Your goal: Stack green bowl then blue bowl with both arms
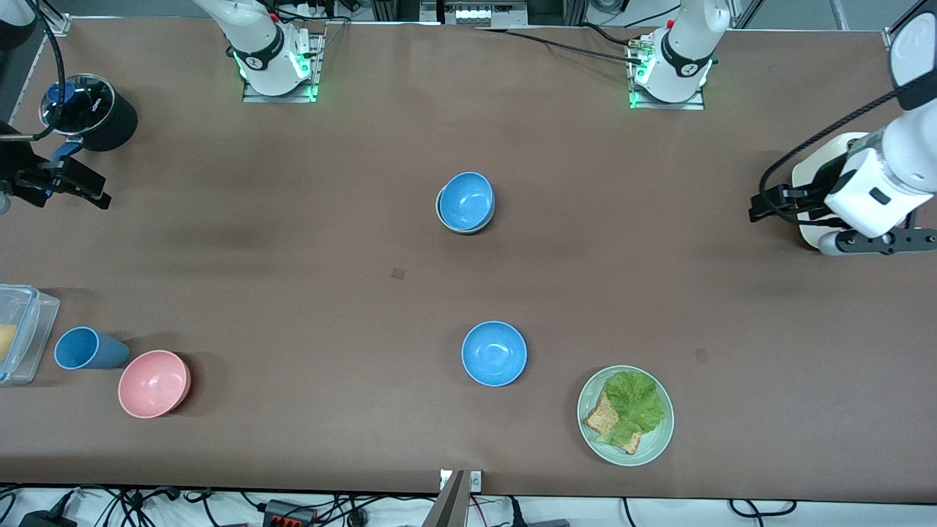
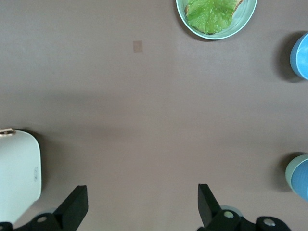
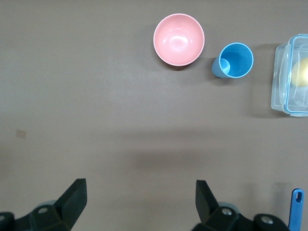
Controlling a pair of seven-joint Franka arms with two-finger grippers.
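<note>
The green bowl (image 1: 441,213) sits in the middle of the table with a blue bowl (image 1: 466,199) nested inside it, so only the green rim shows. The stack also shows at the edge of the left wrist view, green rim (image 2: 289,173) around blue (image 2: 302,179). A second blue bowl (image 1: 494,353) stands alone nearer to the front camera and also shows in the left wrist view (image 2: 301,56). My left gripper (image 1: 761,205) (image 2: 141,190) is open and empty over the left arm's end of the table. My right gripper (image 1: 99,192) (image 3: 139,184) is open and empty over the right arm's end.
A green plate (image 1: 656,439) (image 2: 246,14) with bread and lettuce lies near the front edge. A pink bowl (image 1: 153,383) (image 3: 179,39), a blue cup (image 1: 86,348) (image 3: 234,61) and a clear box (image 1: 28,322) (image 3: 291,82) stand toward the right arm's end. A white object (image 1: 809,172) (image 2: 17,175) lies under the left arm. A black cylinder (image 1: 91,111) stands by the right arm.
</note>
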